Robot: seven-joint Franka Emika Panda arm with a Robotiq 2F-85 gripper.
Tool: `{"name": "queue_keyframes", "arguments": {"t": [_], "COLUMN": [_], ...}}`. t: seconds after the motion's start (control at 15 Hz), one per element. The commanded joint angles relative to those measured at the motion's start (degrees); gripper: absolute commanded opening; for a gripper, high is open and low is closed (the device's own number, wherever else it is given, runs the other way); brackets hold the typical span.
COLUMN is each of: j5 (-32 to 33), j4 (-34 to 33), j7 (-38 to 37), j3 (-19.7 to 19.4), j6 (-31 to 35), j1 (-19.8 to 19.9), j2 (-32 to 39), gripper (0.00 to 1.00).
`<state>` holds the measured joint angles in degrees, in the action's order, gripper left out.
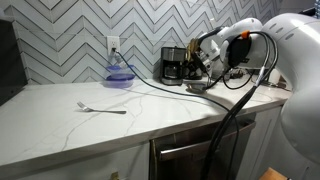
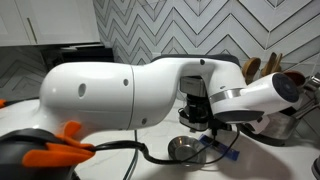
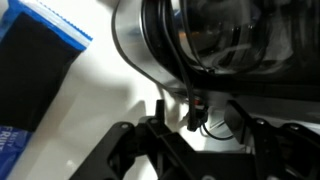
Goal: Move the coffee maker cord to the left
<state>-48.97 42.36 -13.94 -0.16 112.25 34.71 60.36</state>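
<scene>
The coffee maker (image 1: 174, 64) stands at the back of the white counter, black and silver with a dark carafe (image 3: 230, 35). A thin black cord (image 1: 150, 84) runs from the wall outlet (image 1: 113, 45) in a loose curve over the counter past the machine and down over the front edge. My gripper (image 1: 206, 62) is right next to the coffee maker. In the wrist view the cord (image 3: 195, 100) hangs down in front of the carafe and lies between my two spread fingers (image 3: 200, 128). The fingers are open and do not pinch it. In an exterior view the arm hides most of the coffee maker (image 2: 195, 105).
A fork (image 1: 100, 108) lies on the counter (image 1: 60, 120). A blue bowl (image 1: 120, 74) sits below the outlet. A small steel bowl (image 2: 183, 148) is in front of the machine. A blue-edged black object (image 3: 35, 70) lies beside the carafe. A thick black cable (image 1: 235, 110) hangs from the arm.
</scene>
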Motion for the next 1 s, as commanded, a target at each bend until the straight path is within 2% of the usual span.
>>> {"name": "queue_keyframes", "arguments": {"t": [0.0, 0.07, 0.13, 0.2, 0.33, 0.47, 0.93], "j5": [-1.3, -0.6, -0.5, -1.5, -1.6, -1.5, 1.5], "j4": [-4.8, -6.3, -6.8, -6.0, -6.4, -6.4, -3.9], "j7": [0.0, -0.5, -0.6, -0.2, -0.2, -0.3, -3.8], "j3": [1.4, 2.3, 2.4, 1.9, 2.0, 1.9, -0.7], "j6": [1.4, 1.5, 1.8, 2.3, 2.1, 1.5, -1.4], "j1": [0.6, 1.0, 1.0, 0.7, 0.7, 0.6, 0.2], "j2": [4.1, 5.2, 5.7, 5.4, 5.8, 5.8, 3.1], "gripper": [0.61, 0.59, 0.49, 0.31, 0.13, 0.01, 0.02]}}
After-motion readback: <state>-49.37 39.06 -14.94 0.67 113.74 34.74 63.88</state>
